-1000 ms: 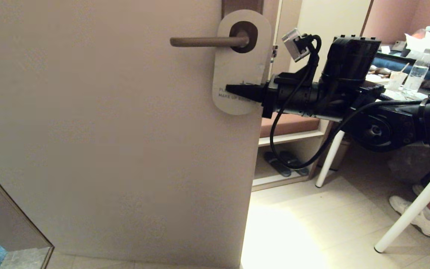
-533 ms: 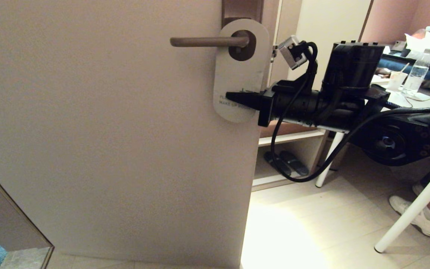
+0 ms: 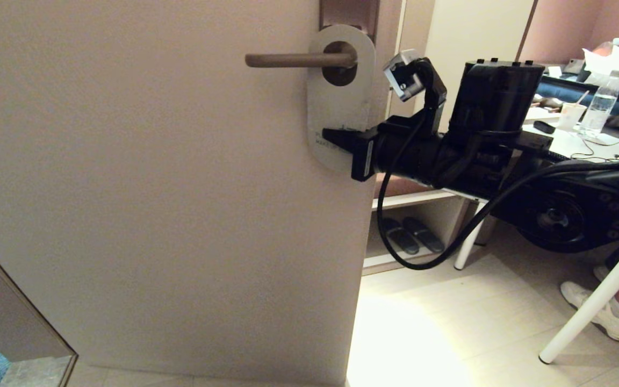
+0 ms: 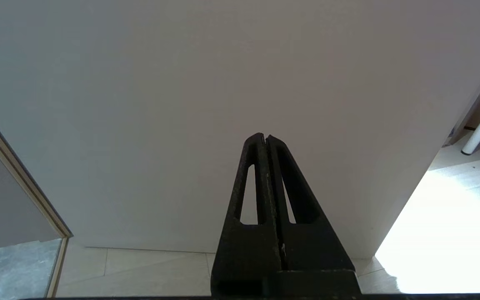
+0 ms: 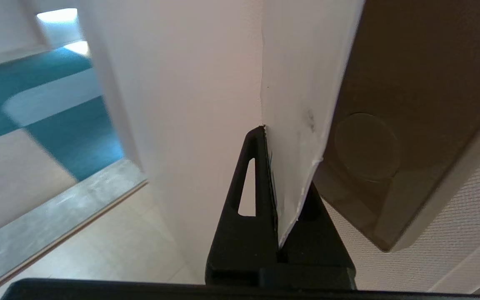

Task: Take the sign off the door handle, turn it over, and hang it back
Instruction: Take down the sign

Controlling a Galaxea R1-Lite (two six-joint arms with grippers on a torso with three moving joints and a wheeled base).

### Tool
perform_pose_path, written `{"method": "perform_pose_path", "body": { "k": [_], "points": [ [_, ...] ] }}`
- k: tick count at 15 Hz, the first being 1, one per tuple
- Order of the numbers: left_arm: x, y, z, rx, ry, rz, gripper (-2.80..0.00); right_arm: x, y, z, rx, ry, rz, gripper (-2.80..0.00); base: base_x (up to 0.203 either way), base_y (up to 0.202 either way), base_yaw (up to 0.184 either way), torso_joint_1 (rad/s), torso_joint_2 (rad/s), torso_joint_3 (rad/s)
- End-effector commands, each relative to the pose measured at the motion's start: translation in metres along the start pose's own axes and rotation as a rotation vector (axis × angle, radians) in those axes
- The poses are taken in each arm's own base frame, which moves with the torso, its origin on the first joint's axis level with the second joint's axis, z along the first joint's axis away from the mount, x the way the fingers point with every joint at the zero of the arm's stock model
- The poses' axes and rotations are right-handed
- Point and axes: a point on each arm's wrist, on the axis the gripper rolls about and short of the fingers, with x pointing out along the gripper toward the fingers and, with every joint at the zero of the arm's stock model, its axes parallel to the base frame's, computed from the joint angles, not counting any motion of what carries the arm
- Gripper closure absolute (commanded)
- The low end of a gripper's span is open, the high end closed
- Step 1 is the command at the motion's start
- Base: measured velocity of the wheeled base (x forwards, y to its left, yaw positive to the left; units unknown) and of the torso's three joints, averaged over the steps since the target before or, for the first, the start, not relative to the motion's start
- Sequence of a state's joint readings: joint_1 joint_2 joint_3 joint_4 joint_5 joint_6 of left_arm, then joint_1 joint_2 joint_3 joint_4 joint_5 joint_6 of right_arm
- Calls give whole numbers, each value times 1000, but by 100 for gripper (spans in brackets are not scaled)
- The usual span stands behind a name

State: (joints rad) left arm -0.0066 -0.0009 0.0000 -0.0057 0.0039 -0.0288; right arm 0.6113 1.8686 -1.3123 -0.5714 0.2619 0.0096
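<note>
The sign (image 3: 336, 102), white face outward with small grey lettering near its lower end, hangs by its oval hole over the brown lever door handle (image 3: 293, 59) on the bronze backplate (image 3: 348, 12). My right gripper (image 3: 331, 135) is shut on the sign's lower part from the door's edge side. In the right wrist view the white card (image 5: 302, 104) sits clamped between the fingers (image 5: 248, 183). My left gripper (image 4: 265, 137) is shut and empty, low in front of the door; it does not show in the head view.
The beige door (image 3: 153, 188) fills the left. Right of its edge are a shelf with slippers (image 3: 411, 234), white table legs (image 3: 594, 301), a water bottle (image 3: 599, 105) on the table, and a person's white shoe (image 3: 599, 312). A door frame edge (image 3: 19, 301) stands low left.
My right gripper has pushed left toward the door, still holding the sign. The sign has turned more edge-on, dipping then rising slightly on the lever.
</note>
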Motion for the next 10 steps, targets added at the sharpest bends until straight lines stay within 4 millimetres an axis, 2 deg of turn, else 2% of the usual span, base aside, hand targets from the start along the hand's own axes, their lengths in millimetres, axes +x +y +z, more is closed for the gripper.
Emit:
{"method": "perform_pose_path", "body": {
  "k": [1,10],
  "points": [
    [0,0,0,0,0,1,0,4,7,-2,0,1,-9,0,0,0,0,0,0,0],
    [0,0,0,0,0,0,0,18,29,2,0,-10,-55,0,0,0,0,0,0,0]
  ]
}}
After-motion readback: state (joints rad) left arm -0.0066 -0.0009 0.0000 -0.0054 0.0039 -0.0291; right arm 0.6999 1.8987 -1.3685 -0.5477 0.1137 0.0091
